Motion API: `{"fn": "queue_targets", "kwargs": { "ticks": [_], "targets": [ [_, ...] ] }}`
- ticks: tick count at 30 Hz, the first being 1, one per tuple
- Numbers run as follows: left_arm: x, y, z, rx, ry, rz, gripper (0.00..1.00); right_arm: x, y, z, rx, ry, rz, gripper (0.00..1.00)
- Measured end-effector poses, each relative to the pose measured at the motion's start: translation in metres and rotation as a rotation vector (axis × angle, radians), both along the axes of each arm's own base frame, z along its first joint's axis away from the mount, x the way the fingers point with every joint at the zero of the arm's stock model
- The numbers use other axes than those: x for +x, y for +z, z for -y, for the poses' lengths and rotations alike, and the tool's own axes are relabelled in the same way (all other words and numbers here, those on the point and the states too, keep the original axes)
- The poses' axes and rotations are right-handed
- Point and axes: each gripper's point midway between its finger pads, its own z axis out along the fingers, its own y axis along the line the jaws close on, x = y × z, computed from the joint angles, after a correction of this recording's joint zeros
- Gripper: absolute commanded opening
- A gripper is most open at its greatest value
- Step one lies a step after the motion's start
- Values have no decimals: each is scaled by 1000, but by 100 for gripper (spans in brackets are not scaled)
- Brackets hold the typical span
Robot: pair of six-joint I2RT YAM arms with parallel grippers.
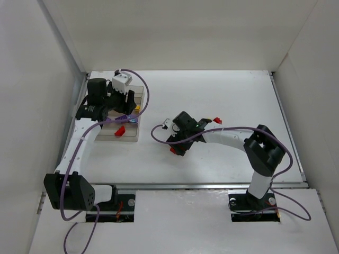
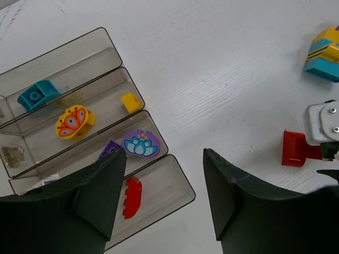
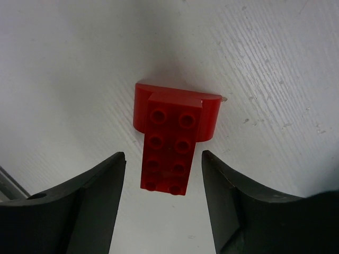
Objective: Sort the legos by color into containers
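In the right wrist view a red lego (image 3: pixel 175 135), a studded plate on a rounded piece, lies on the white table. My right gripper (image 3: pixel 163 156) straddles its near end, open, with a narrow gap on each side. From above, that gripper (image 1: pixel 177 144) is mid-table over the red lego (image 1: pixel 172 150). My left gripper (image 2: pixel 164 180) hangs open and empty over the containers (image 2: pixel 180 174). Their four compartments hold a teal brick (image 2: pixel 38 94), yellow pieces (image 2: pixel 74 121), purple pieces (image 2: pixel 140 143) and a red piece (image 2: pixel 132 197).
A yellow-and-teal cluster (image 2: pixel 326 53) lies on the table beyond the right arm's white camera housing (image 2: pixel 323 123). Another red lego (image 1: pixel 217 120) lies behind the right arm. White walls enclose the table on the left, back and right.
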Motion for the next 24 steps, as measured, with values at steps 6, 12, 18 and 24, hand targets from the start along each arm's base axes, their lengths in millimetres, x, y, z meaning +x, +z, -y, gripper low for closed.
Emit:
{"fn": "queue_targets", "kwargs": {
  "ticks": [6,12,18,24],
  "targets": [
    [-2,7,-5,1,18,22,56,5,-8,2,-24,-30,9,37],
    [-6,2,-6,5,14,11,55,8,-5,0,-14,-52,16,0],
    [-16,-3,1,31,-79,5,55,15,29,-9,58,-67,66,0],
    [-29,14,19,63,-298,114,67,40,136,-38,295,-113,226,0]
  ]
}}
